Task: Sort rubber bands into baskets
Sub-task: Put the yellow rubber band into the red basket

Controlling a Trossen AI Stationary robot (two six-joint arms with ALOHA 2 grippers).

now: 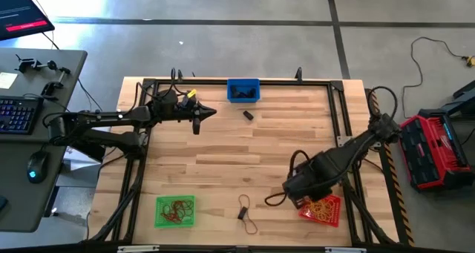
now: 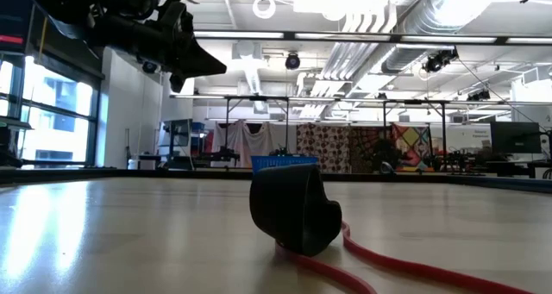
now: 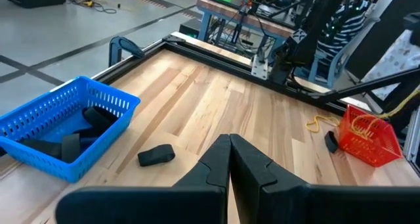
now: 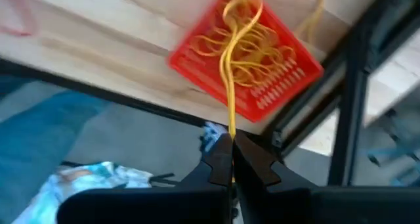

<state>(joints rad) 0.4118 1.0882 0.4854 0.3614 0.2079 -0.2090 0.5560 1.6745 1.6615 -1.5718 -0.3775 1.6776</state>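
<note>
My right gripper (image 1: 298, 197) is over the left side of the red basket (image 1: 325, 211) at the near right and is shut on a yellow rubber band (image 4: 231, 86). More yellow bands lie in that basket (image 4: 262, 60). My left gripper (image 1: 200, 116) is shut and empty, above the table at the far left, beside the blue basket (image 1: 243, 90), which holds black bands (image 3: 79, 135). One black band (image 1: 248, 115) lies on the table near it. The green basket (image 1: 176, 211) at the near left holds reddish-brown bands. My right gripper pinches one yellow rubber band (image 4: 231, 129) between its two fingertips. The band hangs as a long, twisted loop from the fingers, its far end over the red basket.
A black band joined with a reddish-brown one (image 1: 245, 211) lies near the front edge between the green and red baskets, and shows close up in the low view (image 2: 293, 209). A loose yellow band (image 3: 318, 123) lies on the table beside the red basket. A black frame (image 1: 223, 81) rims the table.
</note>
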